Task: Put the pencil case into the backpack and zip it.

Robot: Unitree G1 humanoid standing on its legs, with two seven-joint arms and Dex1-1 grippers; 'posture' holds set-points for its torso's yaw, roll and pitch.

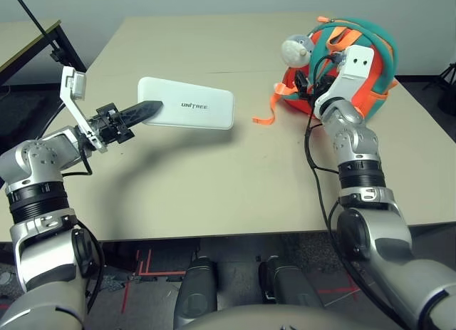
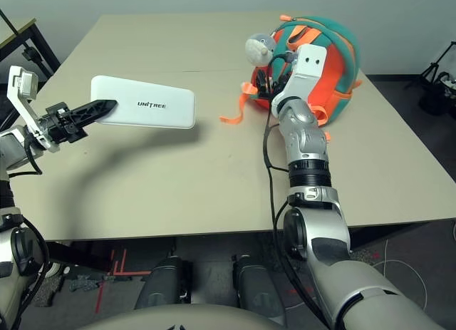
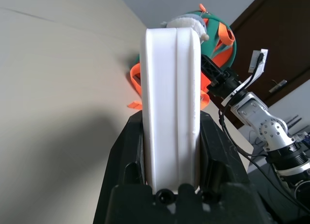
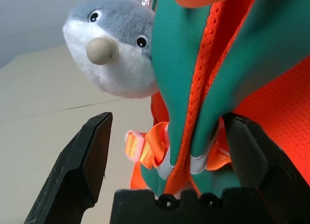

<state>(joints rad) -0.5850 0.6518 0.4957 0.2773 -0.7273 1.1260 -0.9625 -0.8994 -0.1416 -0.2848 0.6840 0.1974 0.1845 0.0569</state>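
the case (image 1: 187, 108) hangs in the air above the table (image 1: 214, 194), flat side up, well apart from the backpack (image 1: 370, 73). the left hand (image 1: 146, 110) is clamped on its short end, fingers (image 3: 123, 156) pressing both faces. the backpack lies at the table's far right, plush head (image 4: 114, 50) toward the case, a loose orange strap (image 1: 267, 105) trailing on the table. the right hand (image 4: 167, 151) is at the backpack with its fingers spread wide, a teal strap (image 4: 181, 79) between them, gripping nothing yet. the step in hand looks like readying the backpack for the case. next, the right hand likely needs to catch the fabric and hold the mouth open, while the left brings the case across. the opening itself is hidden from here.
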